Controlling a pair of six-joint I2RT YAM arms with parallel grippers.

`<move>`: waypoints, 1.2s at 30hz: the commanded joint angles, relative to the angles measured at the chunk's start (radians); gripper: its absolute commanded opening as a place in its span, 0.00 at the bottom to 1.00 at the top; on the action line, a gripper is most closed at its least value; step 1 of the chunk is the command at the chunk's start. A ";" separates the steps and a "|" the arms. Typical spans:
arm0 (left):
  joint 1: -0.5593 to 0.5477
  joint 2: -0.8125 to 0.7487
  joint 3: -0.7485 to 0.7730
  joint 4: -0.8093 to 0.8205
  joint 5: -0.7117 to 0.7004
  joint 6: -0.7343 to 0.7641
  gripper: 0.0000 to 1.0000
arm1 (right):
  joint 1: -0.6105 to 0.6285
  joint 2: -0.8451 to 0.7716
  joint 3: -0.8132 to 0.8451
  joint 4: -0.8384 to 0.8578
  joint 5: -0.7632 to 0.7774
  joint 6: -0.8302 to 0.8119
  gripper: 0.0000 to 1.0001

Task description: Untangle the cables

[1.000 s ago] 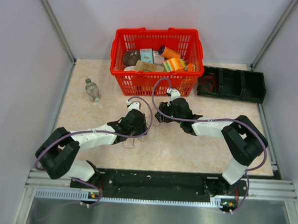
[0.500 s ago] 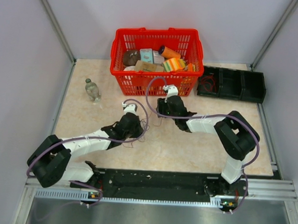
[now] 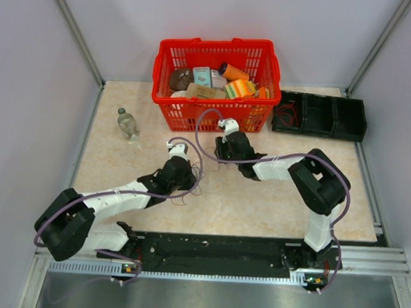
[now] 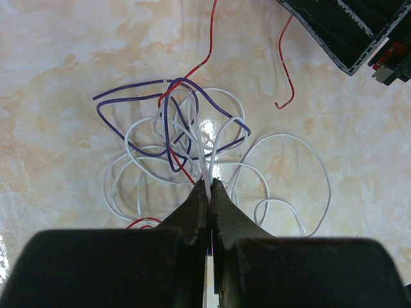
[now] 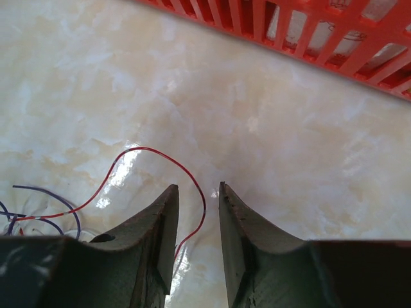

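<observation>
The cables [image 4: 192,138] lie as a loose tangle of thin white, purple and red wires on the marbled table. My left gripper [image 4: 209,183] is shut on white strands at the near edge of the tangle, its tips pressed together. In the top view the left gripper [image 3: 182,172] sits at the wires [image 3: 192,186] in mid table. My right gripper [image 5: 198,190] is open, jaws a small gap apart, low over the table. A red wire [image 5: 154,154] arcs in from the tangle and passes between the fingers, unclamped. From above, the right gripper [image 3: 223,151] is just in front of the basket.
A red basket [image 3: 212,44] full of groceries stands at the back, its mesh wall [image 5: 308,38] close ahead of the right gripper. A plastic bottle [image 3: 128,124] lies at the left and black bins [image 3: 321,116] at the right. A loose red wire end [image 4: 284,70] lies beyond the tangle.
The left jaws have closed onto the white strands. The right jaws have narrowed. The left gripper has hardly moved, the right one has shifted a little closer to the basket.
</observation>
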 commanded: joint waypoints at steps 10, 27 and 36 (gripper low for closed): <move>0.002 -0.050 -0.027 0.071 0.012 0.010 0.00 | 0.034 0.059 0.047 0.118 0.008 -0.060 0.24; 0.002 -0.012 0.024 -0.088 -0.152 -0.117 0.00 | 0.055 -0.816 0.005 -0.417 0.355 -0.020 0.00; 0.002 -0.038 0.004 -0.087 -0.169 -0.136 0.00 | 0.051 -0.924 0.378 -0.672 0.367 -0.112 0.00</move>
